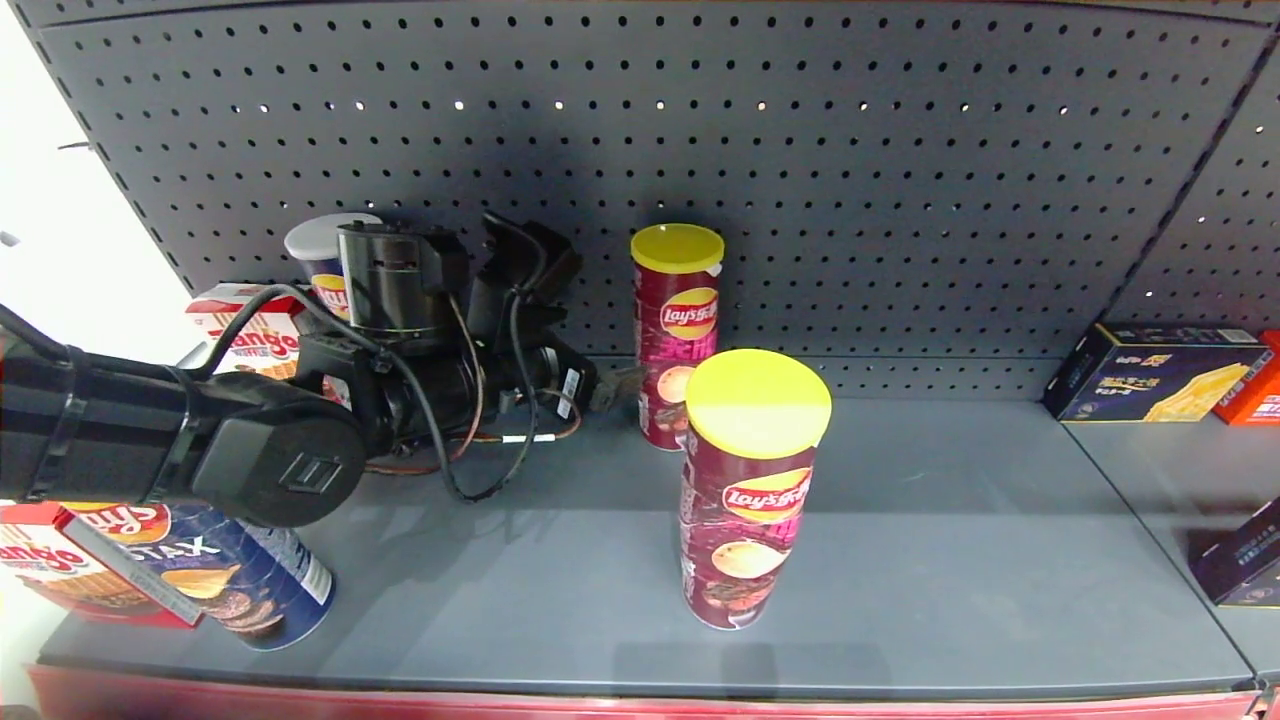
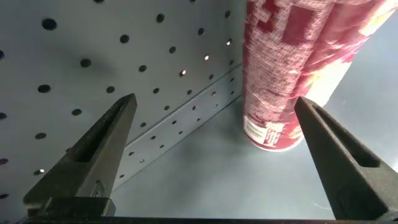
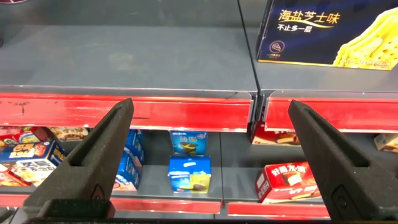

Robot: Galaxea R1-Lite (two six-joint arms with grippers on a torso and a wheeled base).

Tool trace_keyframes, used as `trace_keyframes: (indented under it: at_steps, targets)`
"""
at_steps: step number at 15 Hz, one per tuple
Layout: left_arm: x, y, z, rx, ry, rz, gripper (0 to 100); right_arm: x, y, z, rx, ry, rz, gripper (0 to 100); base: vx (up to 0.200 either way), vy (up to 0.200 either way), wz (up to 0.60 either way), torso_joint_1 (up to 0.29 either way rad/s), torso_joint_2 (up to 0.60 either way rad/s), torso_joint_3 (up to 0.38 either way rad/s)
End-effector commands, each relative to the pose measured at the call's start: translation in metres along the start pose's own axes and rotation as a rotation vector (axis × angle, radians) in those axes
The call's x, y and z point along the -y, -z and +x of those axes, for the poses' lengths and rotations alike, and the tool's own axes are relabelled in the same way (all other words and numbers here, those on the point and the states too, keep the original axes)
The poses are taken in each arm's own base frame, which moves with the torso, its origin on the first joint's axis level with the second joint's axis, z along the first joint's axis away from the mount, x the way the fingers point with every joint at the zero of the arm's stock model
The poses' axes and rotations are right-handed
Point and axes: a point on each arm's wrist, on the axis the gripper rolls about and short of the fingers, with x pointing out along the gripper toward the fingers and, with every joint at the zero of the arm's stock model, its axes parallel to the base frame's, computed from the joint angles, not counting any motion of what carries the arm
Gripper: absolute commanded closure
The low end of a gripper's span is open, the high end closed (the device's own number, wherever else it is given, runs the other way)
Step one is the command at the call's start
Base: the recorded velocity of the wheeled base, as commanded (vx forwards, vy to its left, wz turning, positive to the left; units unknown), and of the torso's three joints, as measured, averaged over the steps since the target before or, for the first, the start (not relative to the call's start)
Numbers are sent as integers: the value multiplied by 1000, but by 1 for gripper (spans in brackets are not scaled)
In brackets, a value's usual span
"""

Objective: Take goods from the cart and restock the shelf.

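Tall magenta chip can (image 1: 745,540), yellow lid (image 1: 757,400), upright — twin can (image 1: 676,330) behind

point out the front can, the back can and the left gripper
front can (image 1: 748,505), head view, on its label
back can (image 1: 678,320), head view, on its label
left gripper (image 2: 214,102), left wrist view, midway between fingertips

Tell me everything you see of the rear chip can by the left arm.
The rear chip can is a tall magenta tube, cardboard-looking, with a yellow lid, a logo and chip pictures. It stands upright on the grey shelf near the pegboard, behind the front can. The open left end effector sits close by its base, not gripping it.
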Motion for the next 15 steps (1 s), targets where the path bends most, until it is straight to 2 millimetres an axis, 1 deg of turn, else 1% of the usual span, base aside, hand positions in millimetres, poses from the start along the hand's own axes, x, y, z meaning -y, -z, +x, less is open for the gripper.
trace_keyframes:
  at_steps: [1,3,4,6,8,9,10,12,15]
  targets:
    - [8,7,-12,-18,19,0,0,0,0,0,-1,0,0,0,0,0,0,0,0,0]
    - [10,15,-17,-48,16,-2,0,0,0,0,-1,0,-1,0,0,0,0,0,0,0]
    - [10,16,-17,-53,6,-2,0,0,0,0,-1,0,0,0,0,0,0,0,0,0]
    - [8,13,-16,-65,-78,1,0,0,0,0,-1,0,0,0,0,0,0,0,0,0]
    - [6,12,-10,-69,-117,3,0,0,0,0,-1,0,0,0,0,0,0,0,0,0]
    - [5,12,-4,-75,-144,5,0,0,0,0,-1,0,0,0,0,0,0,0,0,0]
    - [5,12,-3,-75,-144,5,0,0,0,0,-1,0,-1,0,0,0,0,0,0,0]
    - [8,10,7,-66,-140,8,0,0,0,0,-1,0,0,0,0,0,0,0,0,0]
    - [12,11,16,-67,-129,10,0,0,0,0,-1,0,0,0,0,0,0,0,0,0]
